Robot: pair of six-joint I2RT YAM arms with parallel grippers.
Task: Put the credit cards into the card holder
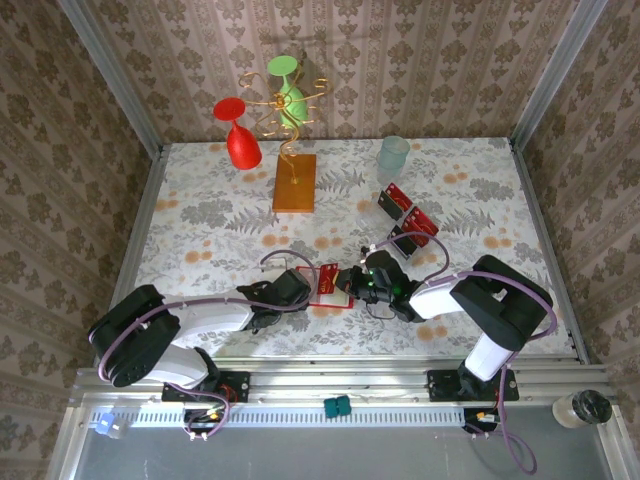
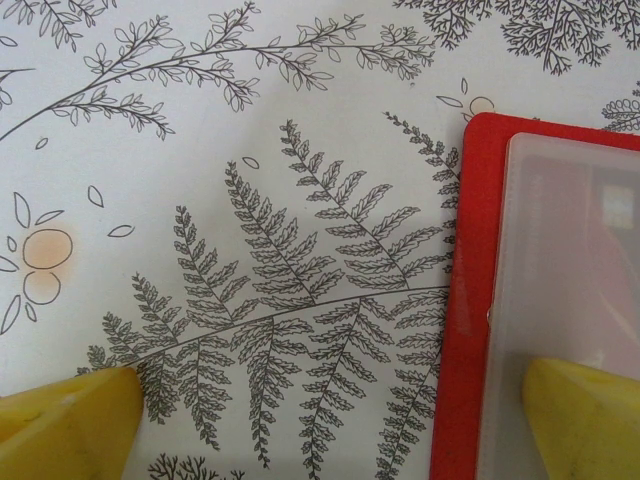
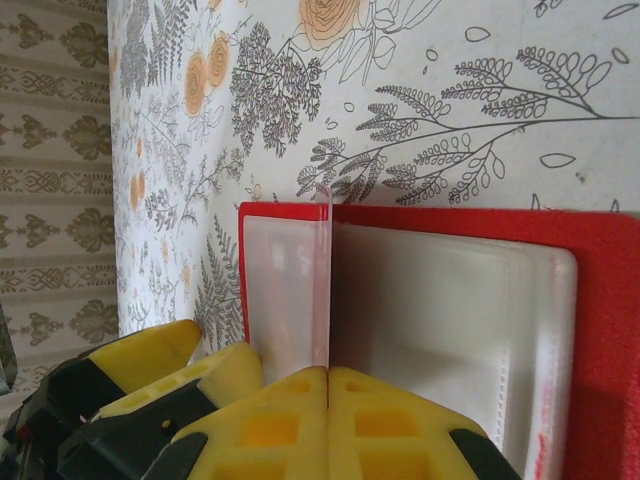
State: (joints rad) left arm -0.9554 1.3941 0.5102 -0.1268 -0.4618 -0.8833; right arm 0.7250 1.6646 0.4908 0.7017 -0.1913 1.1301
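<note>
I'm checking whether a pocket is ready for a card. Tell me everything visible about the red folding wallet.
The red folding wallet lies open, flat on the floral tablecloth between both arms. Its red cover frames pale translucent plastic pockets. The right gripper is shut on one clear pocket leaf, standing it upright. The open left gripper straddles the wallet's edge, one yellow finger over the pockets.

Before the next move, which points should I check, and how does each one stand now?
1. The card holder lies open, pockets up: ok.
2. The right gripper is shut on the clear pocket flap, raised: ok.
3. The left gripper is open, astride the card holder's edge: ok.
4. A card held for inserting: not ok; the credit cards lie on the table.
5. Pocket free of cards: cannot tell.
</note>
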